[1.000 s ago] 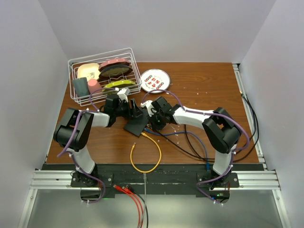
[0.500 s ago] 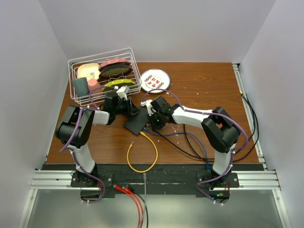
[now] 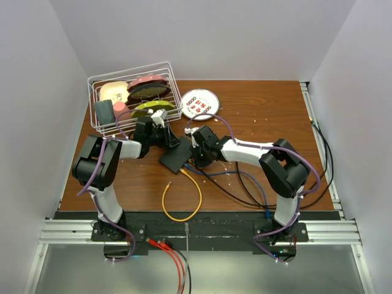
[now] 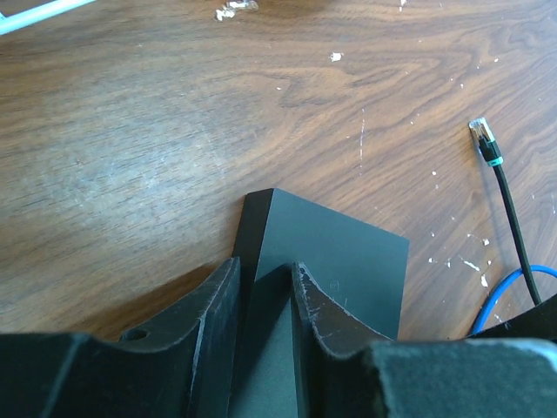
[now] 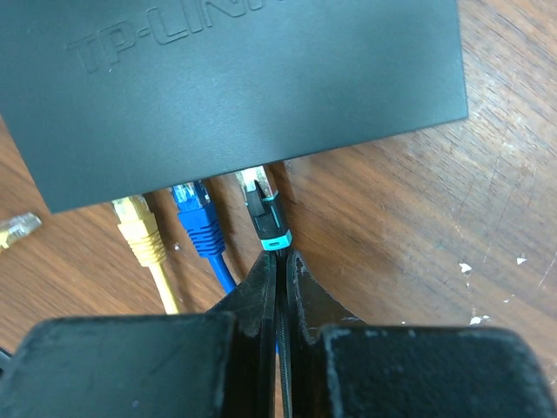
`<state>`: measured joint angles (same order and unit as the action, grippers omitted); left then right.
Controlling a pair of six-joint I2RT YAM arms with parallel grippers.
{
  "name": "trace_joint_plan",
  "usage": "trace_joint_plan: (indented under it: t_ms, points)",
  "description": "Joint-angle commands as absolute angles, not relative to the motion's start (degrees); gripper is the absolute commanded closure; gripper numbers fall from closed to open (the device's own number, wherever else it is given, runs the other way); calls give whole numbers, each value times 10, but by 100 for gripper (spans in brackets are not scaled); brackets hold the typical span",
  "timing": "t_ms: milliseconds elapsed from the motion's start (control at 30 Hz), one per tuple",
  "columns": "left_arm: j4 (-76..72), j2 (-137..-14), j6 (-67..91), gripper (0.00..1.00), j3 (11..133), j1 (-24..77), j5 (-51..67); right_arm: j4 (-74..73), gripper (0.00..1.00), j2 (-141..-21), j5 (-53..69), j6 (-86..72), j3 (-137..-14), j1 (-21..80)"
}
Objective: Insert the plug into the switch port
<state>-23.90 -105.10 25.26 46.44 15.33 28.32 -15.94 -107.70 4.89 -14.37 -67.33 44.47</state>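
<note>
Black plug point(image 5: 261, 209) with a teal band and a clear tip, its nose right at the near edge of the switch point(image 5: 244, 96). The switch is a flat matte black box with TP-LINK lettering on its lid. The port itself is hidden under that edge, so I cannot tell how far in the plug sits. Just to its left, a blue plug point(image 5: 198, 218) and a yellow plug point(image 5: 139, 228) enter the same edge side by side. The right claw point(image 5: 280, 261) is pinched fully together on the thin black cable just behind the teal band, holding the plug in line with the edge.

From above, the switch lies near the middle of the brown wood worktop point(image 3: 263, 110), between the two arms. The left claw point(image 4: 265, 270) meets it from the other end. Its fingers point(image 4: 218, 300) are drawn in on either side of the box's end and grip it.

A loose black cable point(image 4: 509, 218) ending in another teal-banded plug lies on the wood, apart from the box. A yellow cable point(image 3: 184, 196) loops nearer the arm bases. At the far left stands a white wire basket point(image 3: 131, 73) holding dishes, with a small white plate point(image 3: 200, 103) dotted in red just beside it.
</note>
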Motion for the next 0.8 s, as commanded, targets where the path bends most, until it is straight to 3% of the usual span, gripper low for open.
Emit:
trace_joint_plan:
  t_ms: [0,467,767]
  points:
    - [-128,-1076,241,77,456,166,338,10,100,-1064,-15,-207,-670,442]
    - [-92,-1095,247,95,452,166,345,79,100,-1073,-81,-273,-647,452]
    - [-93,-1091,258,100,436,166,341,159,100,-1024,-156,-341,-577,455]
